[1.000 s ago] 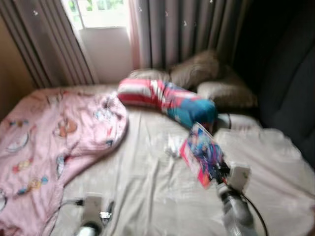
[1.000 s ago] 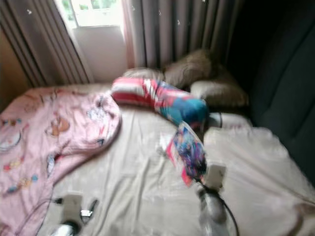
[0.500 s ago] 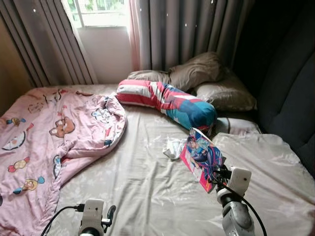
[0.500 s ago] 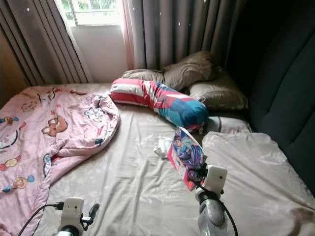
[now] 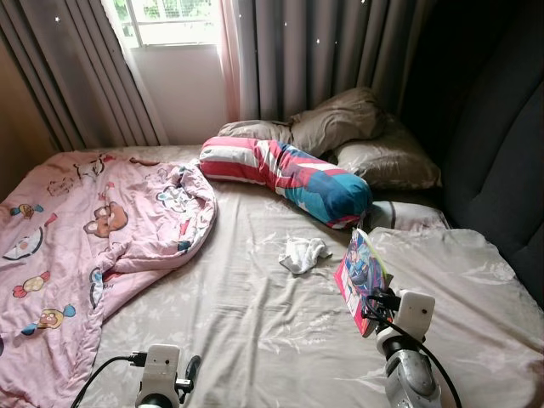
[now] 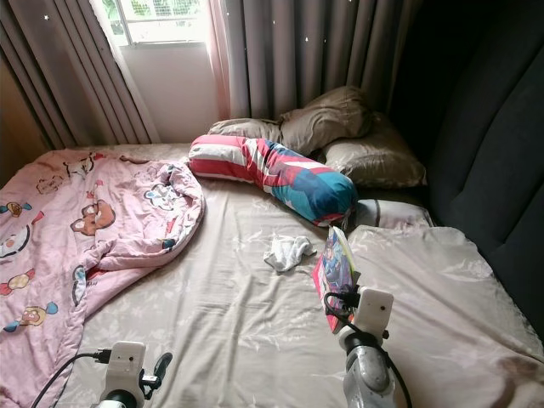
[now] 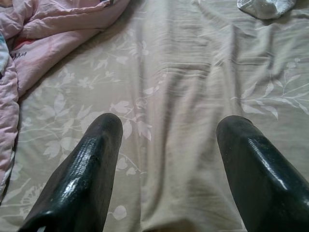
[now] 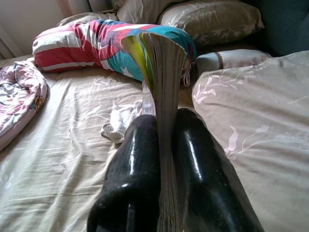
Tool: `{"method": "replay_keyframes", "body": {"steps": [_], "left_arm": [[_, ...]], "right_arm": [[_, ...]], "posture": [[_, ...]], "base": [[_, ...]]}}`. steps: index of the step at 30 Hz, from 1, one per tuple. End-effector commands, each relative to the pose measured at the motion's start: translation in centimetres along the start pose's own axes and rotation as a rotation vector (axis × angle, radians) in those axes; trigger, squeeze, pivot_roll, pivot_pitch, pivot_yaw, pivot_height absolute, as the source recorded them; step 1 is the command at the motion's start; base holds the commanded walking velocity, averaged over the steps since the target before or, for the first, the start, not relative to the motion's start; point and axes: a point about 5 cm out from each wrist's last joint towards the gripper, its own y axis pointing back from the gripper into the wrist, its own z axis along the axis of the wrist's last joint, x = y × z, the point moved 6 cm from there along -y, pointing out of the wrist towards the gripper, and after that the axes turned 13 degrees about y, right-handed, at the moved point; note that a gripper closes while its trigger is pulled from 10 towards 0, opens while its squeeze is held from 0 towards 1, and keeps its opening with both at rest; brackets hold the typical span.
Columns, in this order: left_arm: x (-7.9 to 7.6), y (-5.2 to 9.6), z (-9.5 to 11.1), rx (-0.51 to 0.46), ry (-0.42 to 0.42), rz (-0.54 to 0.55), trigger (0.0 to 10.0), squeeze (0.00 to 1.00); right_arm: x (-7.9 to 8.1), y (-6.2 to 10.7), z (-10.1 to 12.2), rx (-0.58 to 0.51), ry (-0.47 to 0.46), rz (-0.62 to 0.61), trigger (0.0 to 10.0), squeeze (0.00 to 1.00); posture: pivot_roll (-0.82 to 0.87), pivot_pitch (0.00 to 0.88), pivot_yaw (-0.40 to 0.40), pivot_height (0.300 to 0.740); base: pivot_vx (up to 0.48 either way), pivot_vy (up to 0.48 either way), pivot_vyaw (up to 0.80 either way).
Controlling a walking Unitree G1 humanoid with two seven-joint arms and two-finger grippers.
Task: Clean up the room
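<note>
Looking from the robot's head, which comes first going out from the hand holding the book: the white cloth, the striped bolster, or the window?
From the right gripper, which holds the book:
1. White cloth, on the sheet just ahead and to its left.
2. Striped bolster, lying across the bed beyond the cloth.
3. Window, in the wall behind the bed, far left.

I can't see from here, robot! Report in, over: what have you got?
Right gripper shut on the book, held above the bed. Left gripper open, holding nothing. White cloth lies loose beside the book.
</note>
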Motion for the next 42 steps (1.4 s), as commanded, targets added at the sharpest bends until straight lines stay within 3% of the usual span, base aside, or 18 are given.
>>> {"method": "replay_keyframes", "body": {"steps": [1,12,16,21,27,28,30,32,33,37,42], "left_arm": [[0.4,0.2,-0.3,0.01,-0.012,0.0,10.0,0.0],[0.6,0.5,-0.6,0.017,-0.017,0.003,10.0,0.0],[0.8,0.7,-0.9,0.027,-0.025,-0.001,10.0,0.0],[1.1,0.8,-0.9,0.027,-0.026,0.002,10.0,0.0],[1.2,0.9,-0.9,0.027,-0.032,0.0,10.0,0.0],[1.2,0.9,-0.9,0.027,-0.034,-0.001,10.0,0.0],[1.3,1.0,-0.9,0.027,-0.037,-0.005,10.0,0.0],[1.3,1.0,-0.9,0.027,-0.038,-0.006,10.0,0.0],[1.4,1.0,-0.8,0.027,-0.043,-0.01,10.0,0.0],[1.6,1.1,-0.6,0.024,-0.057,-0.019,10.0,0.0],[2.1,1.2,-0.2,0.015,-0.073,-0.027,10.0,0.0]], "right_arm": [[0.4,-0.3,0.9,-0.031,0.006,0.011,10.0,0.0],[0.9,0.0,0.8,-0.04,-0.005,0.025,10.0,0.0],[1.8,-0.2,-0.1,0.013,0.019,0.059,10.0,0.0],[2.0,-0.6,0.5,-0.007,-0.012,0.063,10.0,0.0],[1.9,-1.3,0.6,0.017,-0.043,0.051,10.0,0.0],[1.8,-1.5,0.7,0.019,-0.061,0.044,10.0,0.0],[1.1,-2.0,0.9,0.03,-0.199,-0.003,10.0,0.0],[1.0,-2.1,0.9,0.034,-0.22,-0.012,10.0,0.0],[0.5,-2.5,1.0,0.044,-0.333,-0.046,10.0,0.0],[-0.2,-3.4,1.6,0.042,-0.536,-0.098,10.0,0.0],[-0.4,-3.8,1.0,0.095,-0.64,-0.107,10.0,0.0]], "posture": [[0.02,0.053,0.04,0.692],[0.03,0.076,0.051,0.677],[0.03,0.08,0.055,0.673],[0.04,0.086,0.061,0.643],[0.04,0.092,0.07,0.643],[0.04,0.092,0.07,0.643],[0.05,0.098,0.08,0.643],[0.05,0.1,0.082,0.643],[0.06,0.11,0.092,0.643],[0.07,0.126,0.109,0.643],[0.09,0.132,0.126,0.643]], "base": [[0.0,0.0,0.0],[0.0,0.0,0.0],[0.0,0.0,0.0],[0.0,0.0,0.0],[0.0,0.0,0.0],[0.0,0.0,0.0],[0.0,0.0,0.0],[0.0,0.0,0.0],[0.0,0.0,0.0],[0.0,0.0,0.0],[0.0,0.0,0.0]]}}
